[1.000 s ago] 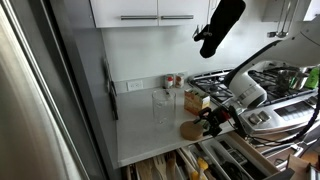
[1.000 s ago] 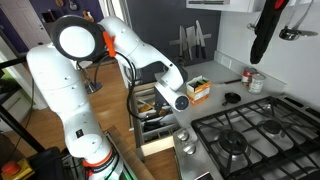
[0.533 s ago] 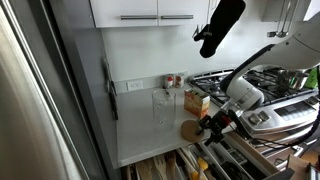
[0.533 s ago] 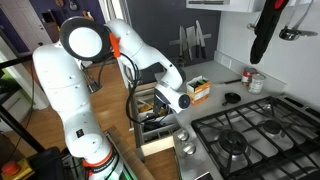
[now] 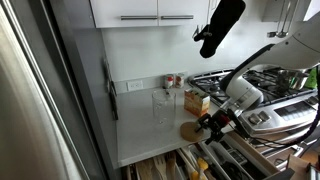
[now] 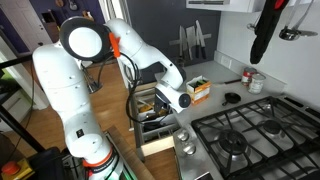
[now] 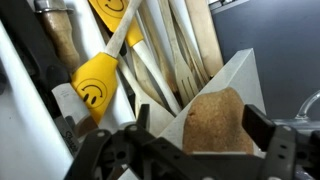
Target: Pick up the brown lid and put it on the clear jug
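Centrally, the tool has its fingers spread wide. The brown lid lies flat between its fingers, on the white tabletop's corner. A yellow smiley spatula lies at 10 o'clock among wooden utensils. In an exterior view, the clear jug stands apart at the lid's 10 o'clock.

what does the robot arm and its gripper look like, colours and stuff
A glossy white arm built of rounded, bulbous segments, with black-ringed round joint caps and an orange mark beside one. Some thin black cables hang next to it. It ends in a black gripper with dark, angular fingers.
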`<act>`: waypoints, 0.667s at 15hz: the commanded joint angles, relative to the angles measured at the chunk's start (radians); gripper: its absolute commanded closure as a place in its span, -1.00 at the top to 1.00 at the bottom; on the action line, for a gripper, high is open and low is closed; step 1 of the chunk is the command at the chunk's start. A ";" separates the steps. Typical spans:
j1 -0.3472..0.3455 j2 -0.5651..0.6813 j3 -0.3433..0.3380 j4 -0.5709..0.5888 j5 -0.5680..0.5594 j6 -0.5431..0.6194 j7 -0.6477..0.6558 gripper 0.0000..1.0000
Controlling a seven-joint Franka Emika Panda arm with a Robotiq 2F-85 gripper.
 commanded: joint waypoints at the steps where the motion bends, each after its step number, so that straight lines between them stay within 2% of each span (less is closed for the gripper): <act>1: 0.006 0.035 0.011 0.006 0.052 0.022 -0.011 1.00; 7: -0.001 0.062 0.011 0.006 0.216 -0.003 -0.060 0.98; 8: -0.002 0.065 0.010 0.005 0.244 -0.008 -0.072 0.73; 9: -0.002 0.068 0.008 0.004 0.275 -0.010 -0.086 0.59; 10: -0.002 0.071 0.007 0.002 0.293 -0.017 -0.090 0.54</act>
